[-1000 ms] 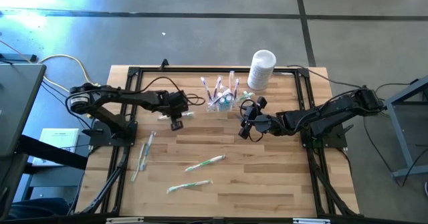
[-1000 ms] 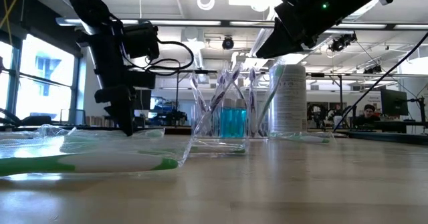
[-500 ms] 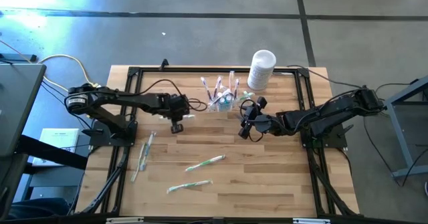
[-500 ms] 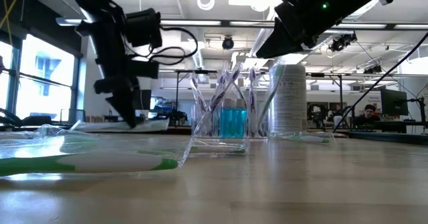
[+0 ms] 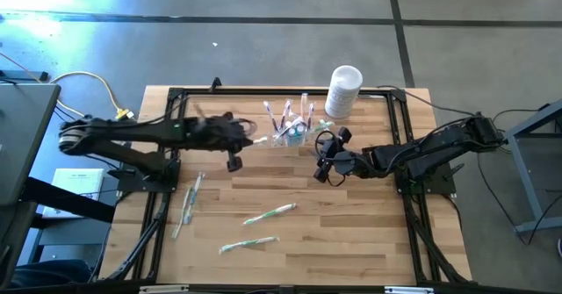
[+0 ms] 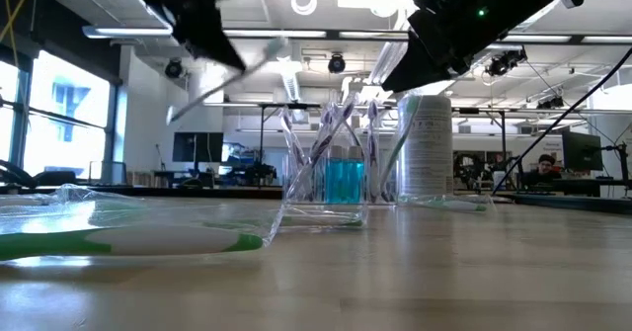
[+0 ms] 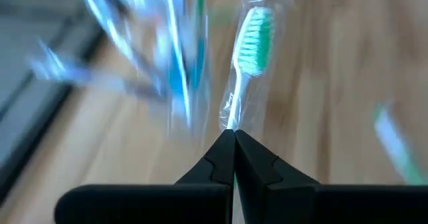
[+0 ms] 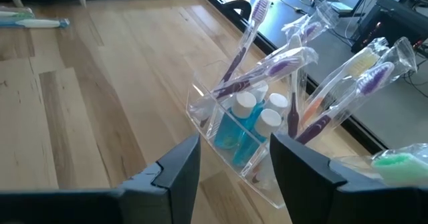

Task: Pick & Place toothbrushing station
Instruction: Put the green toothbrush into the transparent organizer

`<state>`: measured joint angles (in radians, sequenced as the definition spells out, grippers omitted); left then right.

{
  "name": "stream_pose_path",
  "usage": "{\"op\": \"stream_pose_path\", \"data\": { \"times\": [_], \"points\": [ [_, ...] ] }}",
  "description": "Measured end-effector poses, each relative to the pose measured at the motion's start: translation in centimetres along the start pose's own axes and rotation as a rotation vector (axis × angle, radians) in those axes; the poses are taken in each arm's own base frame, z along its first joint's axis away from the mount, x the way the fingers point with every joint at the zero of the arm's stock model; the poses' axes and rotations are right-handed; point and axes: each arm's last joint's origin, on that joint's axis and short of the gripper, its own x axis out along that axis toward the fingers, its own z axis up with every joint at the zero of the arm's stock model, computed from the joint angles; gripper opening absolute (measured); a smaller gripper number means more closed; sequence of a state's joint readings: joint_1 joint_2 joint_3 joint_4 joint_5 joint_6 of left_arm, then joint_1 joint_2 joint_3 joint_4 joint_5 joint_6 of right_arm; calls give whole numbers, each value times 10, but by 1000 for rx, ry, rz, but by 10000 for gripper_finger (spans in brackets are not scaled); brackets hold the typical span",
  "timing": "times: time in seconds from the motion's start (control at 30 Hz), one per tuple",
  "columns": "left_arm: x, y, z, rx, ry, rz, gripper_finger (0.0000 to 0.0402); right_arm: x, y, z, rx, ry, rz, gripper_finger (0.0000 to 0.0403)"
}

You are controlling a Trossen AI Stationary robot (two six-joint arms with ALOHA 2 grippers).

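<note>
Toothbrushing station [image 5: 291, 129]: clear plastic holder, upright near the far edge of the bench [image 5: 351, 233], a little toward the middle from the white container [image 5: 343, 90]. Holds several wrapped purple toothbrushes [image 8: 267, 69], leaning outward, and small blue bottles with white caps [image 8: 245, 117] in one compartment; seen also in the low view [image 6: 331, 173].

Left tool [image 5: 235, 141]: raised above the bench, just left of the station, closed on the handle end of a wrapped toothbrush with green bristles [image 7: 249, 57]; fingers pressed together in the left wrist view [image 7: 234, 158].

Right tool [image 5: 327, 161]: above the bench just right of the station, apart from it, fingers [image 8: 177, 167] spread and holding nothing, pointed at the holder.

Five more wrapped toothbrushes flat on the bench: two side by side near the left edge [image 5: 188, 203], two toward the near middle [image 5: 269, 213] [image 5: 249, 243], one just right of the holder.
</note>
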<state>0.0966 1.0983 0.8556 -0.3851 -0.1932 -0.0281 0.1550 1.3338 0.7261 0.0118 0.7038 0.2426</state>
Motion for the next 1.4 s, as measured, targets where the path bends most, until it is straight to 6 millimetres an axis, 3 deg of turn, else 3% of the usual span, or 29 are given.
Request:
{"op": "stream_pose_path", "data": {
  "times": [0.17,0.43,0.53,0.77,1.0,1.4],
  "points": [
    [-18,1,-3,-73,-416,-60,0,0,0,0,1,0,0,173],
    [-1,7,-60,-212,-933,-89,0,0,0,1,3,-6,2,173],
    [3,15,-68,-317,-1053,-97,0,0,0,2,2,-18,3,173],
    [41,25,-64,-385,-984,-82,0,1,-1,5,0,-39,1,173],
    [66,37,-51,-400,-1005,-76,0,1,0,4,-1,-33,31,173],
    [109,41,-35,-430,-965,-92,0,8,-7,-18,12,-27,33,173]
  ]
}}
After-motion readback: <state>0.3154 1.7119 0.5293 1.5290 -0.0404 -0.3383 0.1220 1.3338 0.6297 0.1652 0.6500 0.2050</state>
